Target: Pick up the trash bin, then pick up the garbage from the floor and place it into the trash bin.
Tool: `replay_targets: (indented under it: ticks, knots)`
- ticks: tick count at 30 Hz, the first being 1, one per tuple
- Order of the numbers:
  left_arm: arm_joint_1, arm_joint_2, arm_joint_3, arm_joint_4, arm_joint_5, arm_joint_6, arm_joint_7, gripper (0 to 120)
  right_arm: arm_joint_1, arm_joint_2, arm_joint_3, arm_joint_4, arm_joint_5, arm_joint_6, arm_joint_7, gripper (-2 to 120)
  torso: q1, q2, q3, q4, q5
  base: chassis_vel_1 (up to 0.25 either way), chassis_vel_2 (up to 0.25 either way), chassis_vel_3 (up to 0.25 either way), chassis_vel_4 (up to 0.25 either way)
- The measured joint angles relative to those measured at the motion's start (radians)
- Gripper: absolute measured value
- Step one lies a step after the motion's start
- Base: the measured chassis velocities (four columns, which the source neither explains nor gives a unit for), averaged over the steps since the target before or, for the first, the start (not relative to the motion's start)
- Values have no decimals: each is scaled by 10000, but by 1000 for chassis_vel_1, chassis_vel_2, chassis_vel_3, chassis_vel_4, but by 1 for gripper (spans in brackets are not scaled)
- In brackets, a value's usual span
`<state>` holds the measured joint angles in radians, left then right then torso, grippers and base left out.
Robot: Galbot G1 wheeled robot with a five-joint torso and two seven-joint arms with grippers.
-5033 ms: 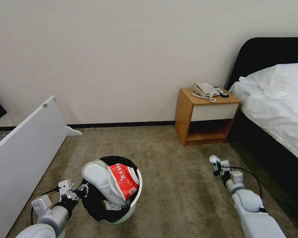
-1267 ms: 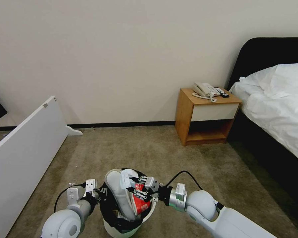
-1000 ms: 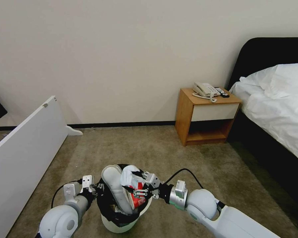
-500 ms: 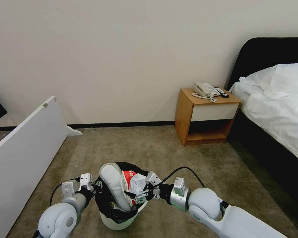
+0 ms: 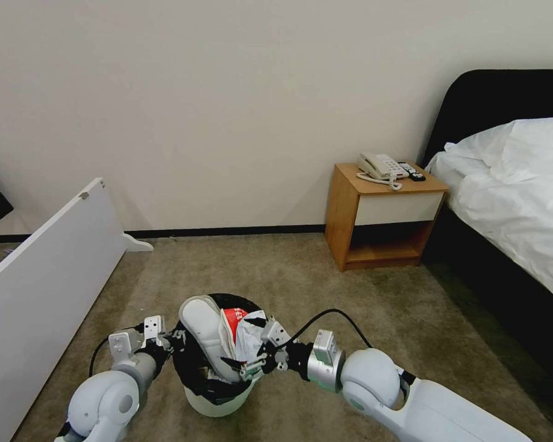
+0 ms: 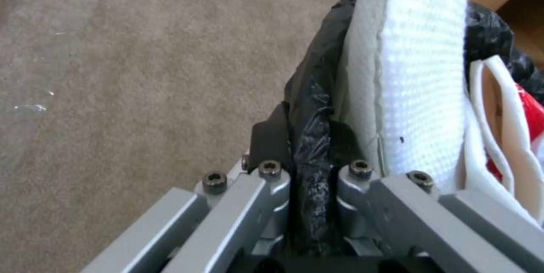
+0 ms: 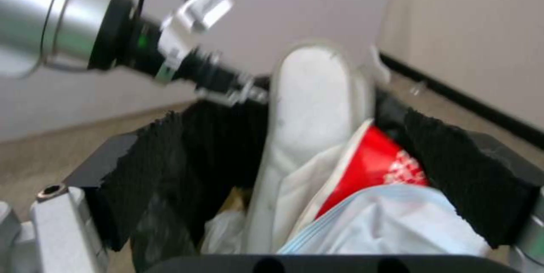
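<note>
The left gripper (image 5: 166, 341) pinches the trash bin (image 5: 218, 402) rim, the right gripper (image 5: 261, 353) spread over garbage (image 5: 227, 334) inside, the floor (image 5: 325, 288) apparently bare.

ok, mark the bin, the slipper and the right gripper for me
bin (image 5: 210, 406), head view, white outer wall below the black liner.
slipper (image 5: 203, 324), head view, upturned white sole sticking out of the bin.
right gripper (image 5: 247, 362), head view, between the open fingertips over the bin's mouth.
</note>
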<state>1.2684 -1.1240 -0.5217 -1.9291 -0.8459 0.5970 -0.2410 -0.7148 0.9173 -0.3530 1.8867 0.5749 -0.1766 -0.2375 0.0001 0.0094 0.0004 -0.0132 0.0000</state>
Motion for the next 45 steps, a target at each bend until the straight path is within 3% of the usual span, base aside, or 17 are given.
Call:
replay_targets:
  ticks: [19,25,30,38,41,45]
  knots:
    - [495,-158,-1373,-864,-759,244,-253,4,-1116,114,4608,1185,173,440,-265,100,-1,-1,-1,0,1,0,0,0,0]
    - [651,-160,-1749,-1449,-884,331,-369,4,-1757,-4,6155,1371,99,-97,610,100,-1,-1,-1,2,2,0,0,0,0]
    - [754,-281,-2054,-1955,-892,347,-385,4,-3013,-141,7955,1893,10,-1204,2173,100,0,-2,-1,-1,1,0,0,0,0]
    - [789,-332,-2221,-2271,-907,352,-408,4,-4482,-46,9551,2144,-379,-1433,2667,100,0,-2,-1,0,-2,0,0,0,0]
    - [811,-382,-2260,-2429,-915,353,-424,4,-5379,423,10364,2083,-808,-1381,2660,100,-1,-2,-1,-3,-3,0,0,0,0]
    - [863,-367,-2260,-2514,-868,354,-442,4,-5612,708,10630,1937,-1030,-1279,2638,100,-1,-2,-1,2,4,0,0,0,0]
